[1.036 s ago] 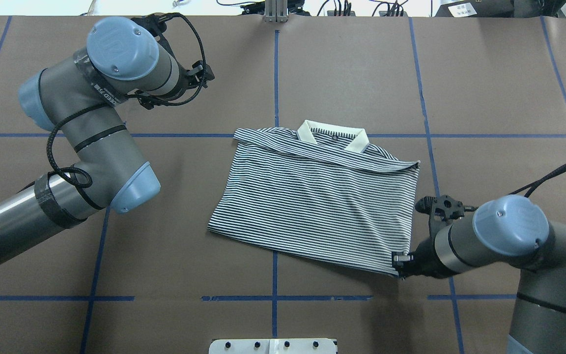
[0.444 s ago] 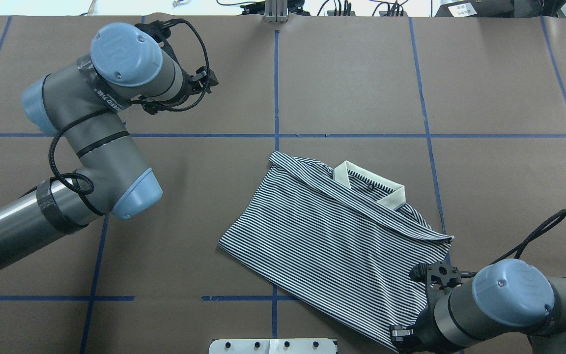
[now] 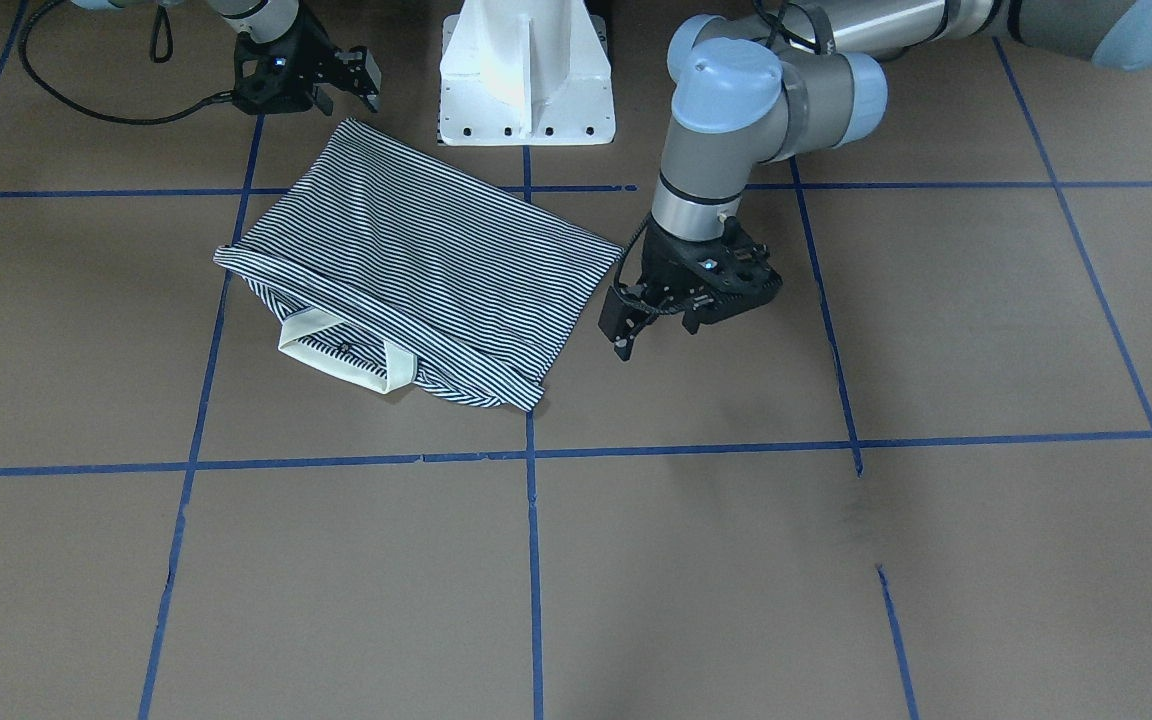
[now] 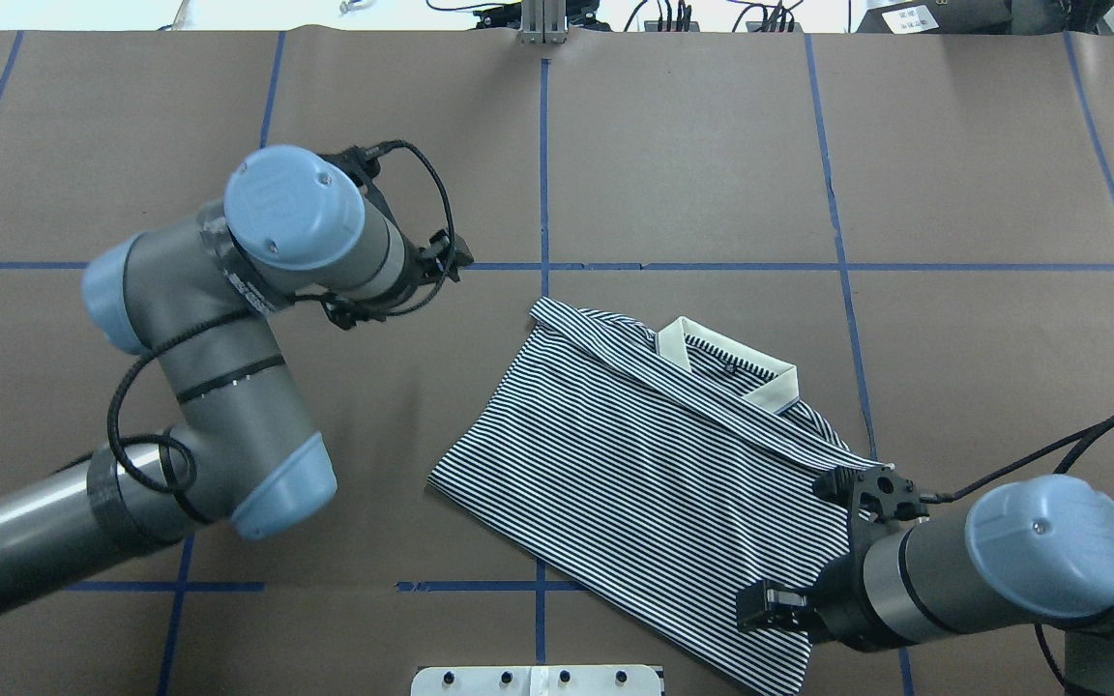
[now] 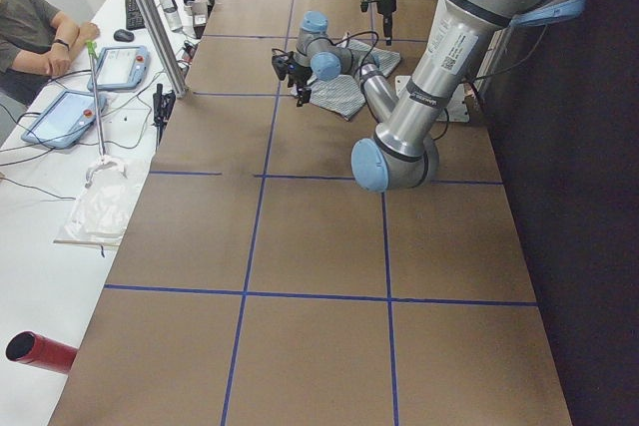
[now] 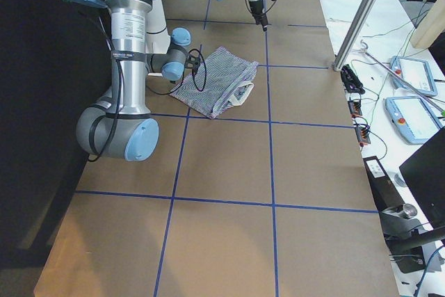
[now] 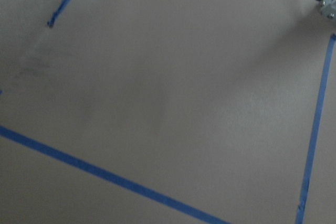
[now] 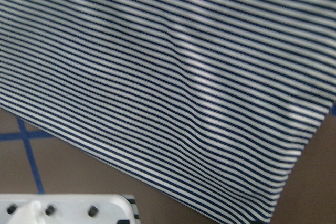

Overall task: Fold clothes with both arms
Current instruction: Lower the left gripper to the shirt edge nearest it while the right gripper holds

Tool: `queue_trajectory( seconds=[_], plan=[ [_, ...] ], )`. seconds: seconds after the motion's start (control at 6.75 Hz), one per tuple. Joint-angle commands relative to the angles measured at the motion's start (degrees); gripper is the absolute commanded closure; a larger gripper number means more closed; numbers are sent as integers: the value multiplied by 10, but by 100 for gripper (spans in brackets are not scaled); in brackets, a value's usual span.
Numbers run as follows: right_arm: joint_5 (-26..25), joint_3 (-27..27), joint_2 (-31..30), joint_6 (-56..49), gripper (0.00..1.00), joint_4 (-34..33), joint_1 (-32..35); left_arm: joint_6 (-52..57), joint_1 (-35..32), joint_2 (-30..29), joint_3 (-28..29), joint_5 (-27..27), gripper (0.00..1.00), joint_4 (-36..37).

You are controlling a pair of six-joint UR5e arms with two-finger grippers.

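Right hand (image 3: 341, 90) has released shirt (image 3: 416, 250), spread apart

The shirt (image 4: 654, 464) is taking up the table's (image 3: 736, 580) middle, just in front of the base (image 3: 526, 80). The right arm (image 4: 953, 570) is hanging over its corner nearest the robot, and the left gripper (image 3: 676, 320) is hovering just beside the opposite edge. Beyond the shirt, bare table is stretching wide.
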Motion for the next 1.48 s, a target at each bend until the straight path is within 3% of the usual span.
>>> queue_trajectory(
  seconds=[0.0,0.44,1.33],
  plan=[
    [-9,-1,41,-1,0,0,70,-138,99,16,-27,24,3,30],
    [-9,-5,57,-2,0,-1,86,-216,161,30,-20,31,5,30],
    [-9,-8,56,-1,0,-1,88,-211,134,31,-7,55,15,31]
  ],
)
